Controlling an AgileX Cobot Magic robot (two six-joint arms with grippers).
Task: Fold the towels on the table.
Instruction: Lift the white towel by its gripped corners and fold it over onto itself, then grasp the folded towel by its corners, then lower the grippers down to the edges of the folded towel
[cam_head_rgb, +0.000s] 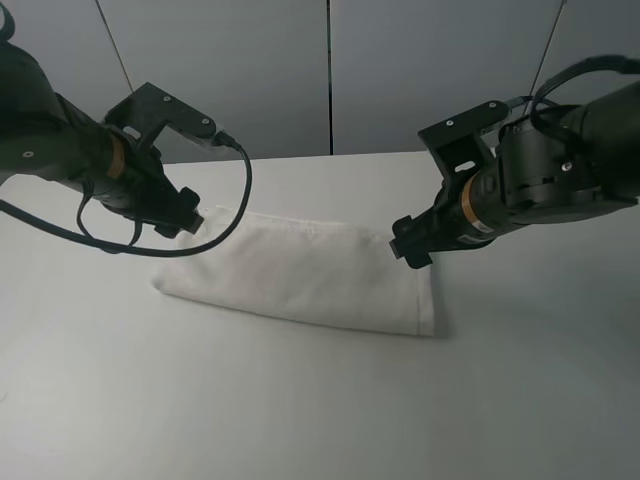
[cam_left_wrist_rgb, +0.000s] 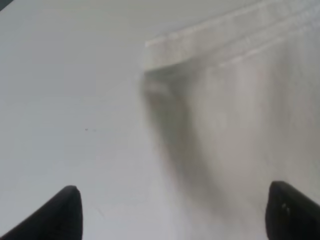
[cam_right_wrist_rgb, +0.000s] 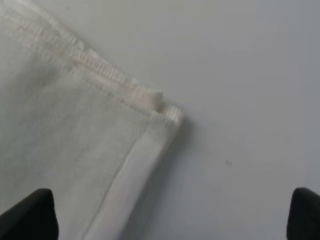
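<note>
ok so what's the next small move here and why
Probably turn both grippers to point straight down. The left gripper and right gripper hang open over the far corners of the towel, holding nothing; it lies doubled and flat on the table, so a fresh grasp at a short end seems next.

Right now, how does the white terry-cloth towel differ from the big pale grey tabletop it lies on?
The white terry-cloth towel is textured with a stitched hem; the smooth pale grey tabletop is plain. The towel is doubled in layers; the tabletop is one flat surface. The towel covers a small patch; the tabletop spreads past it on every side. Both are pale.
</note>
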